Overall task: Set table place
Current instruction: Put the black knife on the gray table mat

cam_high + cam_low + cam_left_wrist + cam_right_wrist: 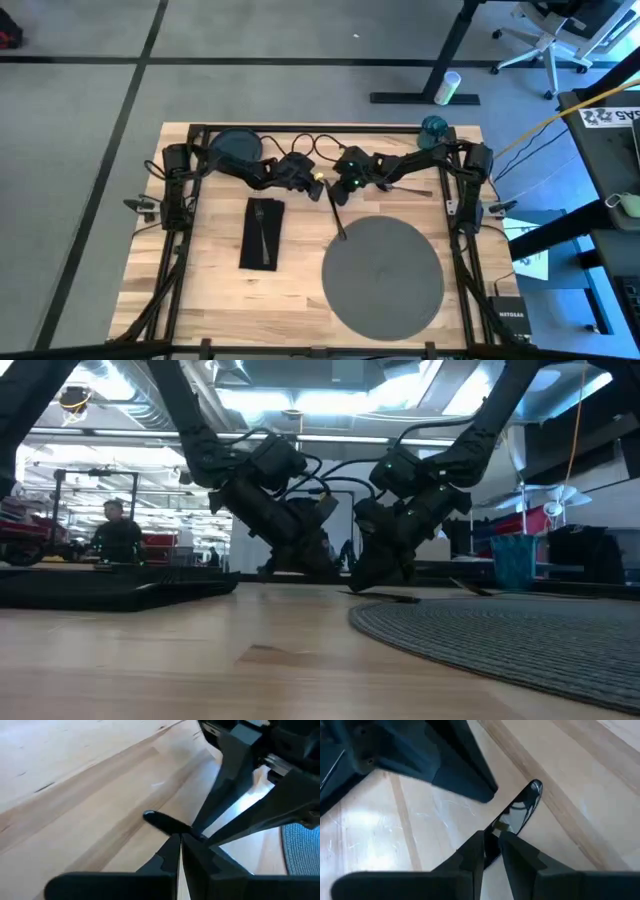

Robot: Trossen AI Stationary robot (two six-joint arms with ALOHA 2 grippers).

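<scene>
A long dark knife (338, 215) lies slanted at mid-table, its near end at the far edge of the round grey placemat (385, 270). My left gripper (322, 186) and my right gripper (338, 192) meet at its far end, only the right one shut on it. A black napkin (262, 233) lies flat left of the placemat with a fork (262, 222) on top. The dark plate (237, 145) sits at the far left under my left arm. The teal cup (433, 127) stands at the far right corner. My left gripper is beside the knife close to its far end, not holding it; the rounded dark end (159, 822) sticks out just past the fingertips. The fingers come slanting down from the table's left. My right gripper pinches the same far part of the knife between its two fingers (472, 851), slanting down from the table's right. A shiny rounded end (529, 796) sticks out beyond the fingertips, low over the wood.
A thin metal utensil (410, 188) lies on the wood under my right arm. Black rails (452, 205) run along the table's sides. Bare wood lies between napkin and placemat. A person (118, 532) sits in the room beyond the table.
</scene>
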